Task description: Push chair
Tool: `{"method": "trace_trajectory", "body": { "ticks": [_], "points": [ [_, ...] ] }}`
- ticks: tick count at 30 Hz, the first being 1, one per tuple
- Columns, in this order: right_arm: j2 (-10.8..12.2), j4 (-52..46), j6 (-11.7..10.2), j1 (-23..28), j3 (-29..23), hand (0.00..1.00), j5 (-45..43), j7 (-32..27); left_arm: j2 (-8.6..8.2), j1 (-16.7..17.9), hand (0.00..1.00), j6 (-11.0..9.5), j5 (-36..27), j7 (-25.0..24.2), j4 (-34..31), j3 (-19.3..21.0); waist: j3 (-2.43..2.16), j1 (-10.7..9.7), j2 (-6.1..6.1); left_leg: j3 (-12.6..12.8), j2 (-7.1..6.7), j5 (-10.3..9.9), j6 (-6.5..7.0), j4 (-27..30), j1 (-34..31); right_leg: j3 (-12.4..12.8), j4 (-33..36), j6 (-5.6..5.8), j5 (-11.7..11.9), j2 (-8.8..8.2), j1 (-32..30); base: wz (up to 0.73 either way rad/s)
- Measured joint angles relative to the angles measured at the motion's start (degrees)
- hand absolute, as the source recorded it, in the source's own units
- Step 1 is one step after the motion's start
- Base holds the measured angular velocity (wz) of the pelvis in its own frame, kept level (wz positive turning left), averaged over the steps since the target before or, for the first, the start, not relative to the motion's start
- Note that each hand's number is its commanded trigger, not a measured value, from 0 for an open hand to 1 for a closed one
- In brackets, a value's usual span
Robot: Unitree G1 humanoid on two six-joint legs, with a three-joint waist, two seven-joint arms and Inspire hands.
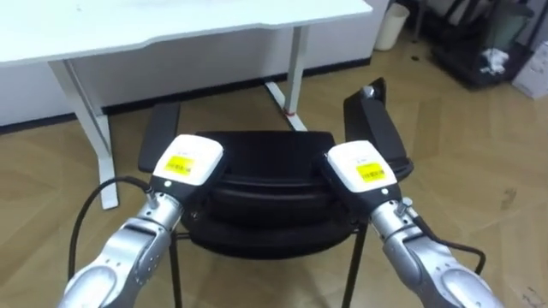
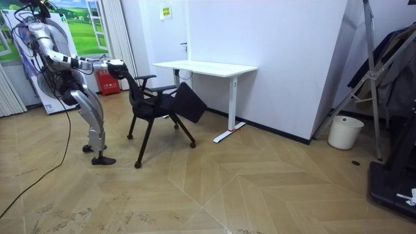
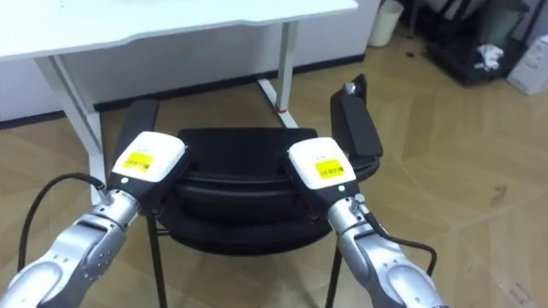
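A black chair (image 1: 265,184) with two armrests stands in front of me, facing the white desk (image 1: 171,30). My left hand (image 1: 187,161) rests on the left end of the backrest's top edge. My right hand (image 1: 361,167) rests on the right end. Both hands show their backs, and their fingers are hidden over the far side of the backrest. In the room view I stand behind the chair (image 2: 153,107), about upright with both arms stretched out to its back and one foot set behind the other. The chair's front is close to the desk (image 2: 205,67).
The desk's white legs (image 1: 295,68) and floor bars stand just beyond the chair. A white bin (image 2: 343,132) sits by the wall at the room view's right, near a dark rack (image 2: 390,78). Open wooden floor lies to my right.
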Motion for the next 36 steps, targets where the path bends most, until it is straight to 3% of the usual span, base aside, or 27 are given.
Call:
{"method": "trace_trajectory", "body": {
  "ticks": [4, 8, 11, 12, 13, 14, 16, 20, 23, 29, 33, 36],
  "points": [
    [0.03, 0.09, -0.09, 0.83, -0.2, 1.0, 0.41, -0.14, -0.32, 0.06, 1.0, -0.09, 0.04, 0.19, 0.74, -0.2, -0.03, -0.6, -0.35, 0.58, 1.35, 1.73, -0.54, 3.54, -0.69, -3.21, -0.18, -1.35, -2.21, -0.04, 3.61, 0.45],
    [-0.49, -0.08, -0.24, 0.85, -0.34, 1.0, 0.28, -0.07, -1.04, 0.01, 1.0, 0.3, 0.08, 0.28, 0.6, -0.23, -0.18, -1.78, -0.45, 0.64, 0.6, 3.48, -0.61, 3.8, -3.54, -5.1, -2.67, -1.41, -2.6, -0.26, 5.76, 0.33],
    [-0.45, -0.09, -0.49, 1.7, -0.52, 1.0, -0.85, -0.06, -1.78, 1.8, 1.0, 0.93, 0.88, 1.17, 0.21, -0.38, -0.34, -1.82, -0.63, 1.32, -3.18, 3.38, -0.18, -0.42, -8.45, -5.47, -6.01, -0.92, -2.11, -0.55, 8.42, 0.02],
    [-0.62, -0.35, -0.87, 2.76, -0.59, 1.0, -1.11, -0.25, -1.9, 3.08, 1.0, 0.95, 0.91, 1.71, -0.09, -0.6, -0.59, -1.68, -0.51, 2.54, -4.74, 4.28, 0.85, -3.76, -10.03, -5.49, -7.43, -0.63, -1.9, -0.59, 9.83, -0.16],
    [-0.81, -1.17, -1.05, 4.29, -0.95, 1.0, -1.61, -0.67, -2.12, 4.15, 1.0, 0.98, 0.91, 2.06, -0.51, -0.88, -0.91, -1.33, -0.29, 3.56, -6.02, 6.93, 2.14, -7.28, -11.64, -5.48, -8.34, -0.45, -1.88, -0.65, 10.97, -0.21],
    [-0.8, -1.47, -1.11, 4.69, -1.02, 1.0, -1.84, -0.78, -2.13, 4.74, 1.0, 1.1, 0.91, 2.14, -1.21, -0.91, -0.9, -1.13, -0.2, 3.67, -6.68, 8.69, 2.66, -8.83, -12.29, -5.39, -8.7, -0.3, -1.96, -0.65, 11.58, -0.21],
    [-1.1, -2.78, -1.59, 6.5, -1.1, 1.0, -2.01, -1.38, -1.51, 6.93, 1.0, 1.31, 0.91, 2.42, -3.0, -0.94, -0.87, -0.39, -0.04, 3.79, -8.81, 15.99, 3.77, -15.73, -12.86, -4.53, -9.73, 0.58, -2.44, -0.72, 13.45, -0.15],
    [-1.16, -3.63, -1.76, 6.48, -1.4, 1.0, -2.56, -2.54, -1.13, 7.8, 1.0, 2.0, 0.68, 2.6, -5.3, -0.76, -1.11, 0.03, 0.16, 3.53, -10.14, 22.75, 5.64, -19.07, -11.8, -2.78, -10.15, 1.88, -3.28, -0.81, 13.96, -0.15],
    [-1.08, -4.08, -1.29, 6.14, -1.62, 1.0, -4.17, -3.04, -1.68, 7.55, 1.0, 2.33, 0.48, 2.61, -5.29, -0.55, -1.21, 0.27, -0.38, 4.08, -11.83, 22.73, 6.57, -18.88, -11.08, -1.33, -10.08, 3.5, -4.25, -2.66, 13.96, -0.09],
    [-0.98, -4.05, -1.19, 4.33, -1.78, 1.0, -5.46, -3.44, -1.23, 6.0, 1.0, 2.02, 0.63, 2.54, -5.66, 0.39, -0.49, 0.89, -2.21, 5.27, -13.8, 20.3, 7.48, -17.5, -11.4, -0.59, -9.76, 5.28, -5.5, -5.15, 13.97, -0.04],
    [-0.33, -4.06, -0.65, 3.95, -3.17, 1.0, -4.93, -3.46, -1.34, 3.33, 1.0, 1.44, 2.18, 0.55, -6.08, 0.9, -0.05, 2.41, -3.67, 5.46, -13.84, 16.51, 8.01, -12.44, -13.72, -0.65, -8.98, 6.05, -6.84, -5.36, 13.8, 0.02],
    [-0.15, -4.0, -0.47, 3.74, -3.49, 1.0, -2.93, -3.72, -0.85, 1.68, 1.0, 1.27, 2.75, -1.19, -7.13, 0.9, -0.22, 3.72, -5.17, 6.35, -14.02, 13.9, 8.34, -10.14, -14.85, -1.18, -8.78, 6.39, -7.5, -5.81, 13.68, -0.03]
  ]
}}
